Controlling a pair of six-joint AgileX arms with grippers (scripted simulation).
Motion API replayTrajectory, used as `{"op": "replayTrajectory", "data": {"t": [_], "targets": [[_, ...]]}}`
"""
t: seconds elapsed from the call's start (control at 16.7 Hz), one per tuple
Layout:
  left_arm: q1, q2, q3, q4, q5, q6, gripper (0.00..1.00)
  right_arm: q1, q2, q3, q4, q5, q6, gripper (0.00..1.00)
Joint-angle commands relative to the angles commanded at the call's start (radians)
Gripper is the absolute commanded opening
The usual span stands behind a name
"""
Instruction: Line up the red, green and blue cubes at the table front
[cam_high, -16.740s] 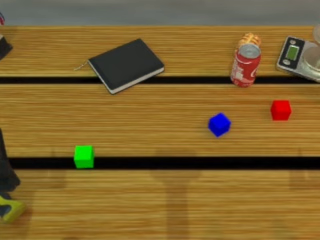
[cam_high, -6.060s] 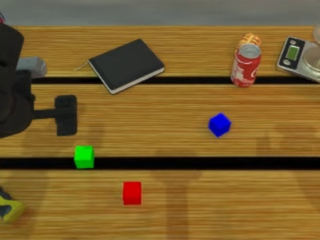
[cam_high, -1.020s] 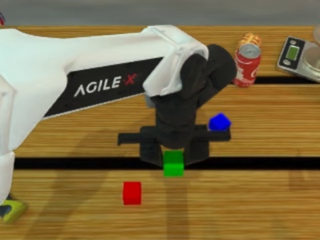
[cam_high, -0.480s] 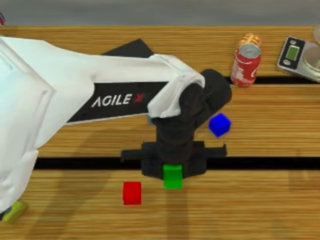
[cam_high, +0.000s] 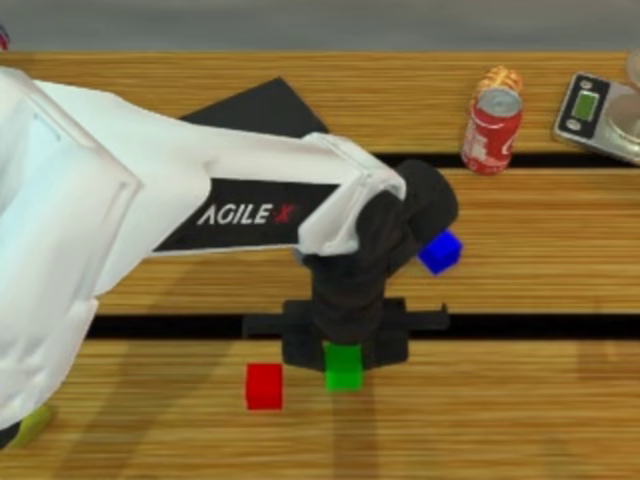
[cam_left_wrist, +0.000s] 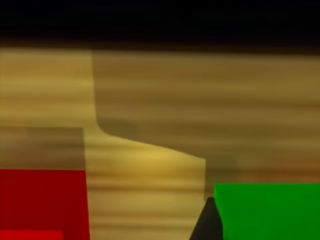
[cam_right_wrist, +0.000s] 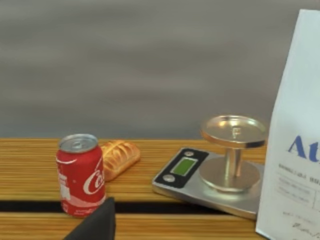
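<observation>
The wood-slat table (cam_high: 520, 420) fills the top view, with thin black gaps between its planks. My left arm (cam_high: 150, 220) stretches across it from the left, covering most of a black notebook (cam_high: 262, 106).

The left gripper (cam_high: 343, 358) hangs over the front plank, its jaws drawn in on the green cube (cam_high: 343, 366), which shows from above as a green square between the dark finger blocks. The red cube (cam_high: 264, 386) lies on the same plank, near the jaws on their left and apart from them. The blue cube (cam_high: 439, 251) sits beyond the jaws toward the back right, on the middle plank, half hidden by the wrist.

The left wrist view gives what the top view cannot: the green cube (cam_left_wrist: 270, 212) close up with a dark fingertip (cam_left_wrist: 206, 225) against its side, the red cube (cam_left_wrist: 42, 202) across a bare strip of wood, no contact between the two.

Only the right wrist view shows the back right corner in profile: a red soda can (cam_right_wrist: 81, 174), a bread roll (cam_right_wrist: 119, 157) behind it, a kitchen scale (cam_right_wrist: 210, 177) and a white bag (cam_right_wrist: 292, 145). The right gripper's jaws cannot be told from these views.
</observation>
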Motion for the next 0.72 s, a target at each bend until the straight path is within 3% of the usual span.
{"op": "replayTrajectory", "data": {"t": [0.72], "targets": [[0.0, 0.0, 0.0, 0.0, 0.0, 0.0, 0.98, 0.0, 0.0, 0.0, 0.0, 0.0, 0.0, 1.0]]}}
